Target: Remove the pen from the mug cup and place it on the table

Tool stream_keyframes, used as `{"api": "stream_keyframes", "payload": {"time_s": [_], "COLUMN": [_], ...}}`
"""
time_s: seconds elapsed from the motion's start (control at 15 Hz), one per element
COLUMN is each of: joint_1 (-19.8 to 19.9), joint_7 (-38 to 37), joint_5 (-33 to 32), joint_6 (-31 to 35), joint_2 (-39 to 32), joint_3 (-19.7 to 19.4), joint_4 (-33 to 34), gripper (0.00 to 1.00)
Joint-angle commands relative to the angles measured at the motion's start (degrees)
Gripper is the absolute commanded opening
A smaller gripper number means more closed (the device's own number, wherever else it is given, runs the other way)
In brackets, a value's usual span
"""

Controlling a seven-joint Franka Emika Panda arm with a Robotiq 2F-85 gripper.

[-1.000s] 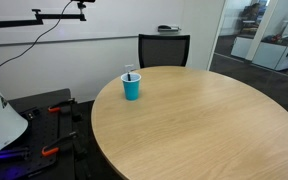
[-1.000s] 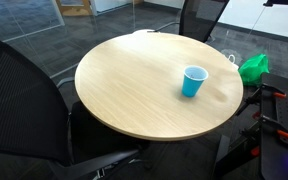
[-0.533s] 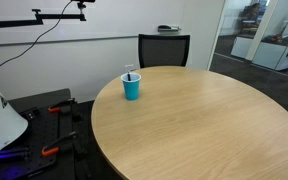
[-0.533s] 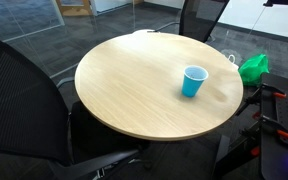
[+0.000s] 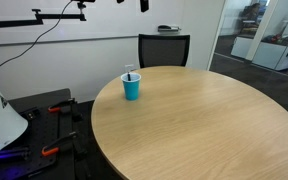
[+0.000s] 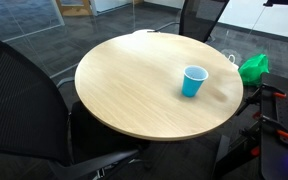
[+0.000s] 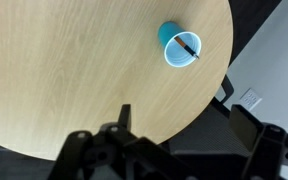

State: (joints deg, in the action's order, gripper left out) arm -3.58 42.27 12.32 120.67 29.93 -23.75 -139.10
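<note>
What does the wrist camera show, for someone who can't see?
Seen from above, a blue cup with a dark pen in it stands near the edge of the round wooden table. The open claw shows along the bottom.

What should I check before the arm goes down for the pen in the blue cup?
1. Pen in mug cup: ok. The pen leans inside the mug cup, with its end past the rim.
2. Mug cup upright: ok in both exterior views.
3. Gripper open: ok. The gripper has its fingers spread and holds nothing.
4. Gripper centred over pen: not ok. The mug cup sits off toward the top of the wrist view.
5. Room to place: ok. The table is bare wood around the mug cup.
</note>
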Motion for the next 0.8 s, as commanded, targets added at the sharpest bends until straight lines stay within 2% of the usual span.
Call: {"api": "stream_keyframes", "payload": {"time_s": [0.0,0.2,0.53,0.6,0.67,0.73], "joint_1": [-1.5,-1.5,0.8,1.7,3.8,4.2], "joint_7": [10.2,20.6,37.4,39.6,35.8,37.6], "joint_5": [7.2,12.2,19.5,20.2,19.1,19.6], "joint_6": [-1.6,-4.3,-15.8,-18.5,-14.1,-16.0], "joint_2": [-5.5,-9.3,-15.5,-16.7,-13.9,-14.9], "joint_3": [-1.9,-2.4,-1.7,-1.2,1.6,1.7], "joint_4": [3.6,5.5,9.8,10.9,7.3,8.3], "gripper": [1.0,1.0,1.0,1.0,1.0,1.0]}}
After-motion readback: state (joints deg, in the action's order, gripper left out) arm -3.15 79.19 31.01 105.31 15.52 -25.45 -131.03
